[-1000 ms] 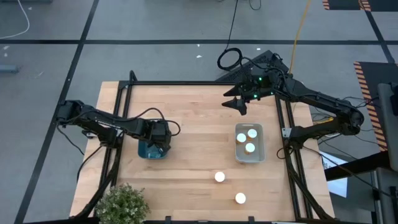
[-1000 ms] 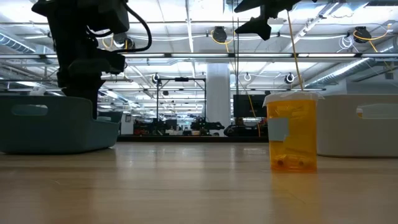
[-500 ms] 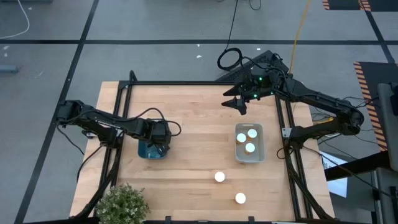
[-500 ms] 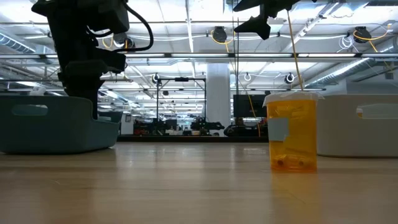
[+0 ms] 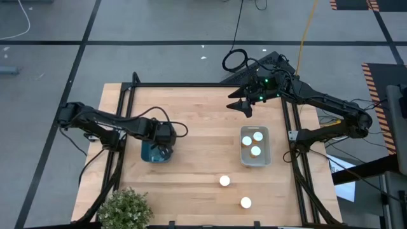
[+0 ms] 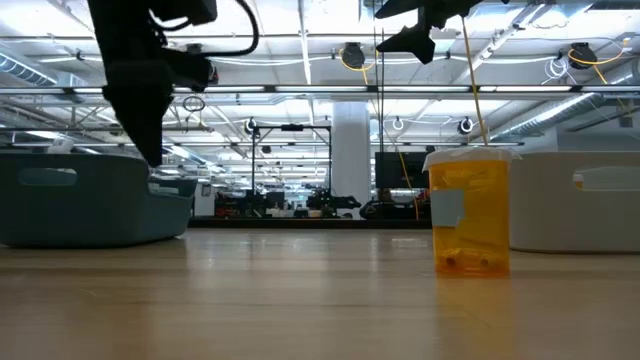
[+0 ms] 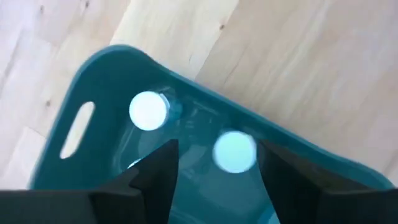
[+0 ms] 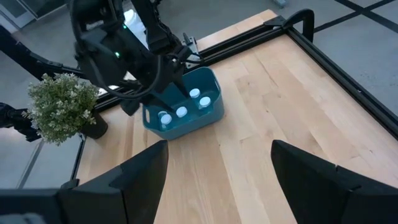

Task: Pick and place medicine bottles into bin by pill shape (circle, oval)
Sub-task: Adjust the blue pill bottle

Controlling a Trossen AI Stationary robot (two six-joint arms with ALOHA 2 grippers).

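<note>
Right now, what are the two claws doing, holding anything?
Left gripper: open, empty, above the teal bin.
Right gripper: open, empty, raised at the table's far side.

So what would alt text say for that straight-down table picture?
Left gripper hangs open over a teal bin; right gripper waits open at the table's far edge. A white bin holds three capped bottles; two bottles stand loose.

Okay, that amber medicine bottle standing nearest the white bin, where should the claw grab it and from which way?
Probably from straight above. The white-capped amber medicine bottle stands upright and alone on the wooden table, nothing beside it. Close the fingers on the round cap or the sides just under it; the round shape suits any finger angle. The right claw is open and hangs beyond the white bin.
</note>
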